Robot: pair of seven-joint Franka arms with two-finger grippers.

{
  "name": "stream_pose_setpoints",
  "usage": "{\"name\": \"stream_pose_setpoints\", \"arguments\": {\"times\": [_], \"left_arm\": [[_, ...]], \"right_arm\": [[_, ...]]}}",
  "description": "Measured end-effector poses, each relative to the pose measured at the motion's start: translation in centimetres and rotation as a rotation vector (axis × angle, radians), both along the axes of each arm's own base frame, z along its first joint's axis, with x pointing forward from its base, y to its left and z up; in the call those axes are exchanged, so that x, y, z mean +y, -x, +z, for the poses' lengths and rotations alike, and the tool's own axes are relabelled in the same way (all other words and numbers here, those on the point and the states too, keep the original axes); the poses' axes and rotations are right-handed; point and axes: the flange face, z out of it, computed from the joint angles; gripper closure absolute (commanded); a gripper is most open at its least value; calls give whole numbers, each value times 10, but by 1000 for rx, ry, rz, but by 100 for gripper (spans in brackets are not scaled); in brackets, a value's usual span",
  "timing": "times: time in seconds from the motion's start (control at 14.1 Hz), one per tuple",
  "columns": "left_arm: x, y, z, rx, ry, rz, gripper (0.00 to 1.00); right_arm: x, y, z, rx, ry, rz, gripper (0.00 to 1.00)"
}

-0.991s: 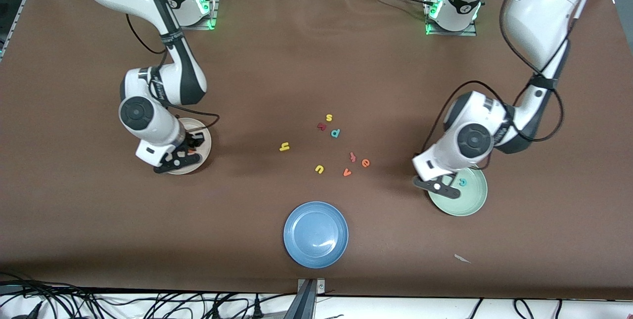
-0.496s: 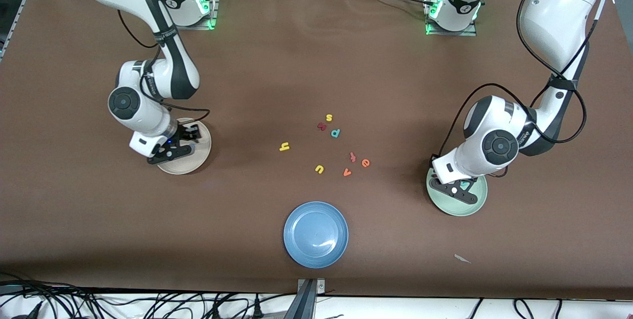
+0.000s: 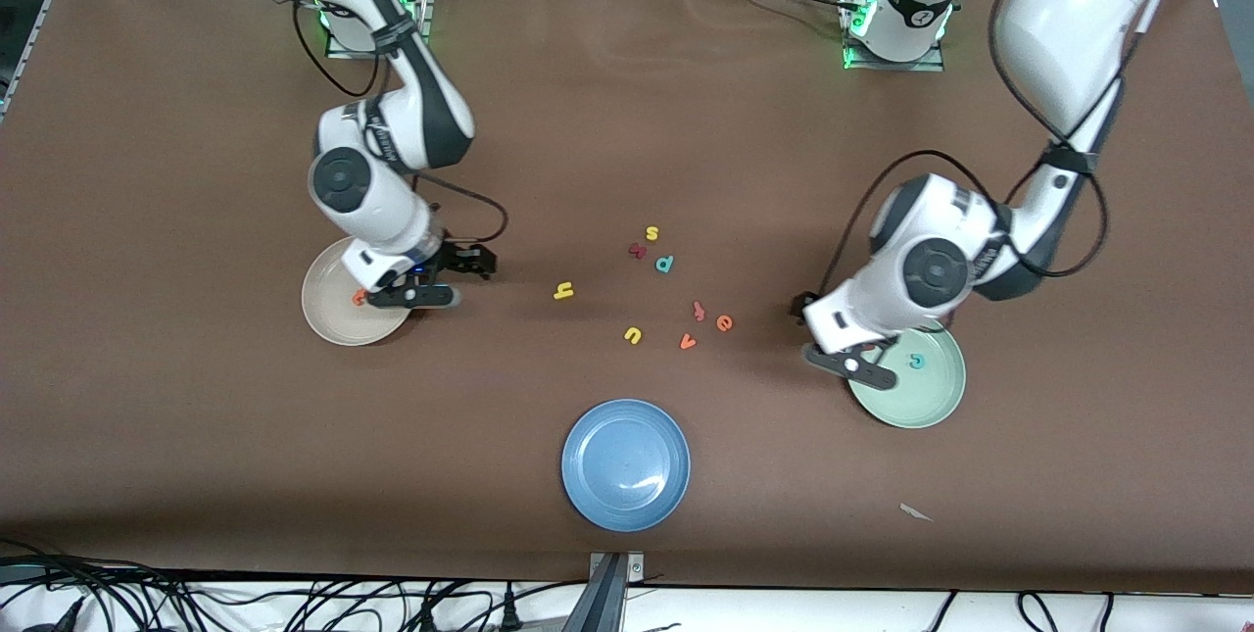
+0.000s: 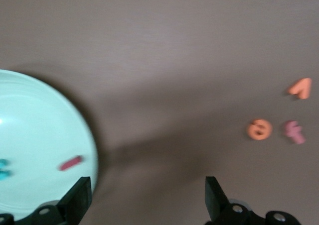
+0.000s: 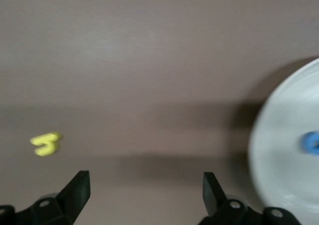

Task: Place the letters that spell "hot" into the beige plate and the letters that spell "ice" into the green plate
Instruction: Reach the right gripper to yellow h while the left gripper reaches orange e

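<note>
The left hand (image 3: 850, 365) hangs wide open and empty over the ten o'clock rim of the green plate (image 3: 931, 409), which lies at four o'clock from the loose letters mid-desk. In that plate lie the teal c (image 3: 917, 361) and, seen from the left wrist, the dark red i (image 4: 71, 163). So "ice" lacks only the e (image 3: 724, 322), out on the desk at nine o'clock from the plate, just beside a pink letter (image 3: 699, 310) and the v (image 3: 688, 342). The left wrist camera already looks toward that group, which suggests the e is this arm's next pick.

The right hand (image 3: 431, 281) is also spread wide with nothing in it, over the three o'clock rim of the beige plate (image 3: 333, 323), at nine o'clock from the letters. The orange t (image 3: 360, 297) sits in that plate, and the right wrist view shows the blue o (image 5: 311, 143) there too. The h (image 3: 563, 291) is alone on the desk at three o'clock from the plate, and probably goes next.

Each plate lies close to one arm, so neither needs to reach across. The u (image 3: 633, 335), s (image 3: 651, 233), p (image 3: 664, 264) and the blue plate (image 3: 588, 490) at six o'clock are distractors to leave alone.
</note>
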Motion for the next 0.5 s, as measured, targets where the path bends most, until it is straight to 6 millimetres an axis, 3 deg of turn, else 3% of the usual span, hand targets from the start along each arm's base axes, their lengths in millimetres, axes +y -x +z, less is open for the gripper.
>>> {"name": "stream_pose_setpoints", "arguments": {"times": [0.07,0.14,0.28,0.5], "left_arm": [[-22,9,-4,7,-5,11,2],[-40,17,-9,13,-7,13,13],[-67,27,-22,2,9,10,23],[-79,30,-47,-13,5,31,40]], "right_arm": [[18,1,-4,3,1,-48,0],[34,1,-9,6,1,-97,0],[64,1,-20,8,2,-200,0],[90,-3,-34,16,2,-354,0]]}}
